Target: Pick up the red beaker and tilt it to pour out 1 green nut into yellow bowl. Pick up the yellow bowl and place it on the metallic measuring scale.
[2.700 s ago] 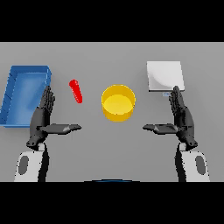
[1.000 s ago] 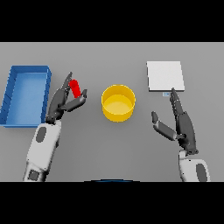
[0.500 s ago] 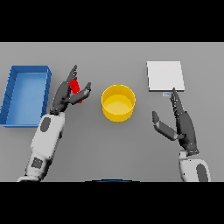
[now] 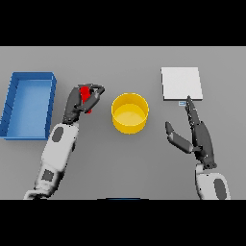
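Observation:
The red beaker (image 4: 86, 94) is left of the yellow bowl (image 4: 129, 112), mostly wrapped by my left hand (image 4: 77, 103), whose fingers and thumb are curled round it. I cannot tell whether it is lifted off the table. No green nut shows. The yellow bowl stands at the table's middle and looks empty. The metallic measuring scale (image 4: 180, 83) lies flat at the back right. My right hand (image 4: 198, 137) is open with straight fingers, right of the bowl and just in front of the scale, touching nothing.
A blue tray (image 4: 15, 91) with raised walls stands at the far left, close beside my left forearm.
My left hand moved forward and right to the red beaker and closed its fingers round it. My right hand drew slightly toward the bowl and stays open.

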